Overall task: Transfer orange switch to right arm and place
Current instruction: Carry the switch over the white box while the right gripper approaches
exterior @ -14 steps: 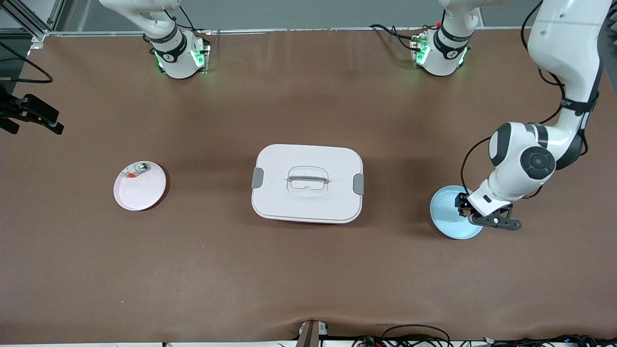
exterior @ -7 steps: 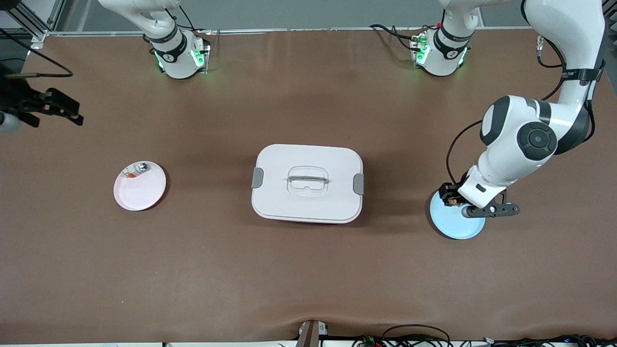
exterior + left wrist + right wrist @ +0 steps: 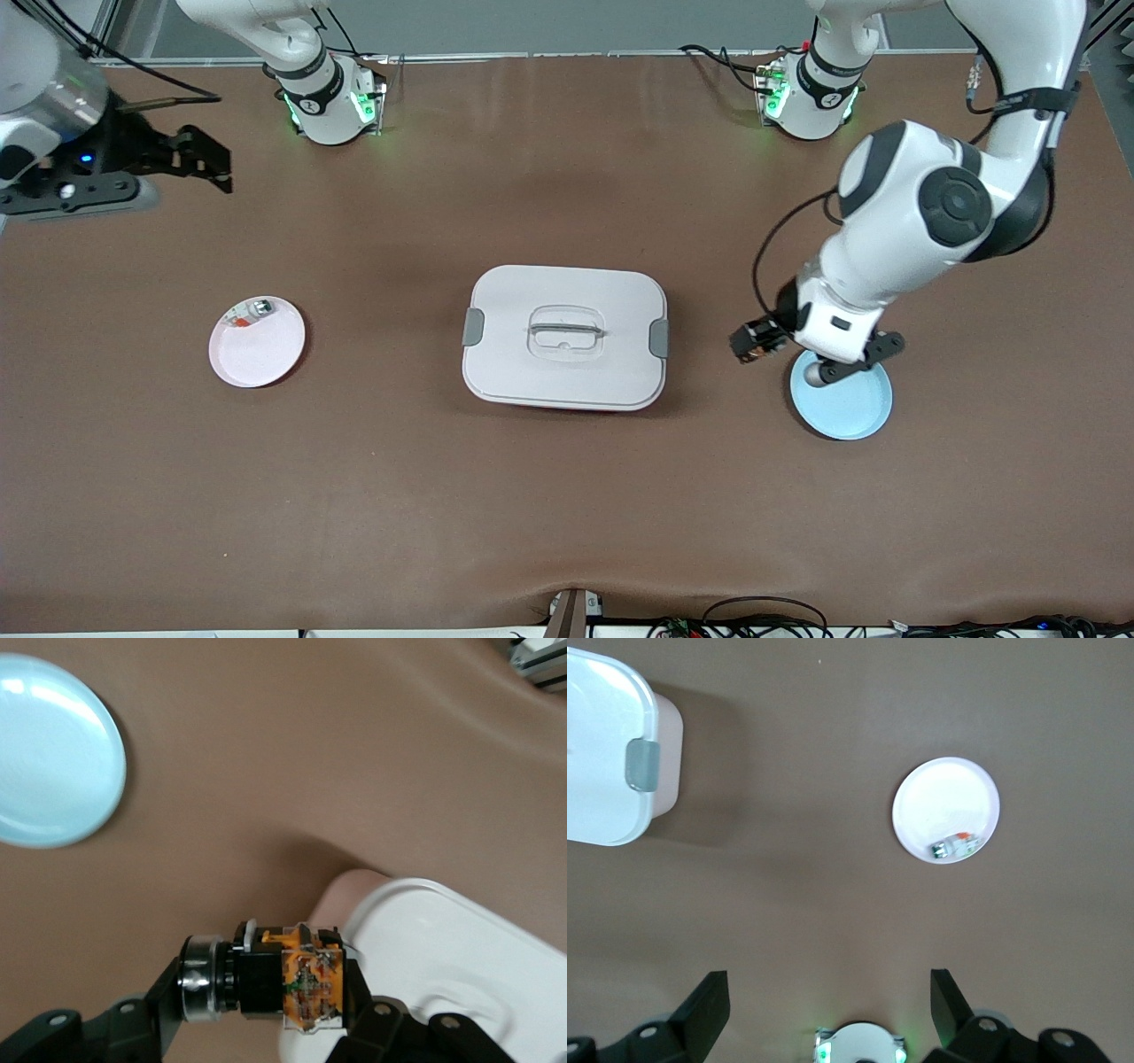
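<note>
One blocky orange switch [image 3: 297,985] (translucent casing) in left gripper [image 3: 266,1028]

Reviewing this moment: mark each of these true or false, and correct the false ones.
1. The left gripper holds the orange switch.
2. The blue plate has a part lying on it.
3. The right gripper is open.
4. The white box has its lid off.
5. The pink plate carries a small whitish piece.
1. True. The left gripper is shut on the orange switch, held in the air between the white box and the blue plate.
2. False. The blue plate shows nothing on it.
3. True. The right gripper is open, up over the right arm's end of the table.
4. False. The lid is on the box.
5. True. The pink plate holds a small whitish piece at its rim.
</note>
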Controlling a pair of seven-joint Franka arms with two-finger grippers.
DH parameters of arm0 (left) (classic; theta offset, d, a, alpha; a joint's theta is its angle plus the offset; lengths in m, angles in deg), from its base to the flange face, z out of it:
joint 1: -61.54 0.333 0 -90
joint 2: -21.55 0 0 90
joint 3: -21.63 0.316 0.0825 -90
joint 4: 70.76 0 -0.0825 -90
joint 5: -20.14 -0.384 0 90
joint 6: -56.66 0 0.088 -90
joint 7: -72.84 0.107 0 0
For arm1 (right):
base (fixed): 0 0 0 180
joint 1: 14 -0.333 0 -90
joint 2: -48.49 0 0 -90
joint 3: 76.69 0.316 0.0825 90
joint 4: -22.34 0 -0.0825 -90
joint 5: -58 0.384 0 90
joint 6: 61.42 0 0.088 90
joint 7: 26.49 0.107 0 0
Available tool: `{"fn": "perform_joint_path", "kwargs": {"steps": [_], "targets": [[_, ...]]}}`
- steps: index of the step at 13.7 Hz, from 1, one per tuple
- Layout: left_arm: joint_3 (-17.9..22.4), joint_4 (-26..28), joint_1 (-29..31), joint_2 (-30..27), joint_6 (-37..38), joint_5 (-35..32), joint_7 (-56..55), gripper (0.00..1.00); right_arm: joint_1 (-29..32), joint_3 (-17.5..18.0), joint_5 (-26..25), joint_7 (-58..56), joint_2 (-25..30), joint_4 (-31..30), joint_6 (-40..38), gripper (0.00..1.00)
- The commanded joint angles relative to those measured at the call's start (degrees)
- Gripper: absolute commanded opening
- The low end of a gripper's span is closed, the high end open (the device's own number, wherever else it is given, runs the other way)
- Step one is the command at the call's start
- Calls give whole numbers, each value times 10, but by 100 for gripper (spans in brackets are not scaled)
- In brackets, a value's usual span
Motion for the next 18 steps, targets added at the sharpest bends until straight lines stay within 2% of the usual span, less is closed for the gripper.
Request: {"fn": "perform_joint_path", "kwargs": {"steps": [1, 3, 5, 7, 9, 12, 14, 16, 18], "targets": [[-4, -68, -46, 31, 15, 34, -132, 0, -58, 4, 29, 111, 5, -7, -4, 100], [-2, -80, -92, 42, 7, 40, -254, 0, -99, 4, 49, 184, 6, -11, 15, 100], [-3, -104, -116, 63, -5, 45, -323, 0, -118, 4, 79, 213, 28, -50, 62, 100], [-3, -137, -152, 86, -8, 45, -394, 0, -117, 3, 125, 220, 77, -136, 145, 100], [-3, -155, -174, 102, -32, 48, -450, 0, -127, 5, 137, 220, 122, -222, 230, 100], [-4, -157, -196, 104, -73, 49, -501, 0, -134, 3, 236, 220, 160, -330, 345, 100], [-4, -157, -203, 106, -85, 74, -507, 0, -135, 3, 292, 219, 173, -380, 415, 100], [-4, -157, -208, 110, -104, 90, -527, 0, -136, 3, 336, 210, 170, -386, 452, 100], [-2, -158, -221, 115, -117, 90, -544, 0, -135, 2, 401, 149, 166, -401, 503, 100]]}}
